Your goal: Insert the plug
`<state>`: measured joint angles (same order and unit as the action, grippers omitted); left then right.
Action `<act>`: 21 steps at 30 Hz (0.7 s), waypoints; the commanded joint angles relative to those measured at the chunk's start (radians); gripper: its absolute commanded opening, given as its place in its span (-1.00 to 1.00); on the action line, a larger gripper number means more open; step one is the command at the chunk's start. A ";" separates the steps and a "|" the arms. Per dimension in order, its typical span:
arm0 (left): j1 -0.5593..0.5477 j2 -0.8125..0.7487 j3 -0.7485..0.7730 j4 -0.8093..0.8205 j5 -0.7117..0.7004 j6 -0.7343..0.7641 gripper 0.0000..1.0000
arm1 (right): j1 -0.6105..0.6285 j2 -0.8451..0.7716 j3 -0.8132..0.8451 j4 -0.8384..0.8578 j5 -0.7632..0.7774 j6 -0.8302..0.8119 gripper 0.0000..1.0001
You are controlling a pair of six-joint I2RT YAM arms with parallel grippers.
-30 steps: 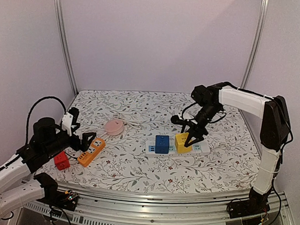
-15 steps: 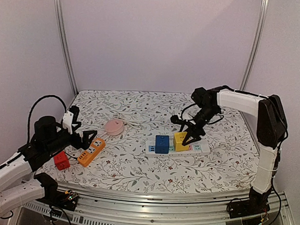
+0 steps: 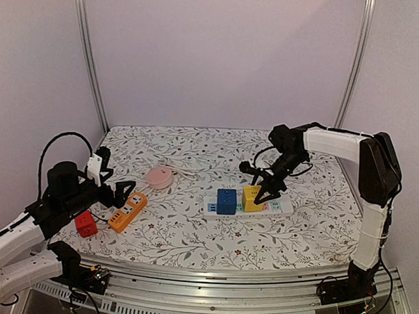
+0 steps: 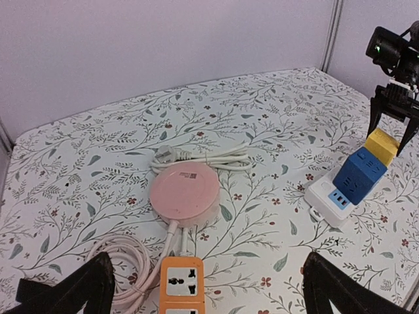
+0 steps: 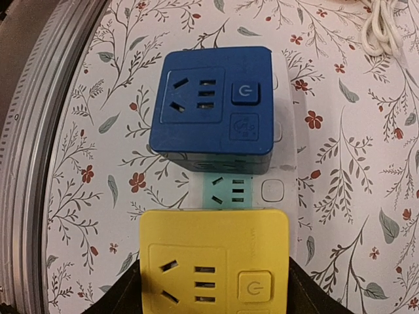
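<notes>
This is a robot test booth in a lab. Plain pale walls [image 3: 221, 60] and metal posts [image 3: 89, 54] close in the table [image 3: 192, 236] behind and beside it. The left arm [image 3: 18, 239] and right arm [image 3: 378, 171] stand at a metal rail [image 3: 225, 274] along the table's near edge.

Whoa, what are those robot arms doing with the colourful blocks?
The right gripper has its fingers on both sides of the yellow cube, which sits on the white strip beside the blue cube. It seems to be plugging it in. The left gripper is open by the orange strip, holding nothing.
</notes>
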<state>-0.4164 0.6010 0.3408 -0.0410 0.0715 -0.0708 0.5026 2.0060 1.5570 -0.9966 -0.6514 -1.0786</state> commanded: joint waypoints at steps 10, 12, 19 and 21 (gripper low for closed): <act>0.013 0.001 -0.008 0.011 0.003 0.032 0.99 | 0.041 0.076 -0.102 -0.033 0.319 0.058 -1.00; 0.014 0.007 -0.008 0.017 0.004 0.035 0.99 | 0.050 0.075 -0.113 -0.014 0.353 0.069 -1.00; 0.014 0.019 -0.009 0.024 0.011 0.035 0.99 | 0.099 0.111 -0.073 0.000 0.430 0.102 -1.00; 0.013 0.017 -0.003 0.013 0.011 0.038 0.99 | 0.099 0.115 -0.079 0.010 0.439 0.113 -0.91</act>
<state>-0.4164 0.6178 0.3408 -0.0364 0.0723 -0.0479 0.5835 1.9984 1.5448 -0.9741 -0.4202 -1.0039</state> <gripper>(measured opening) 0.995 0.613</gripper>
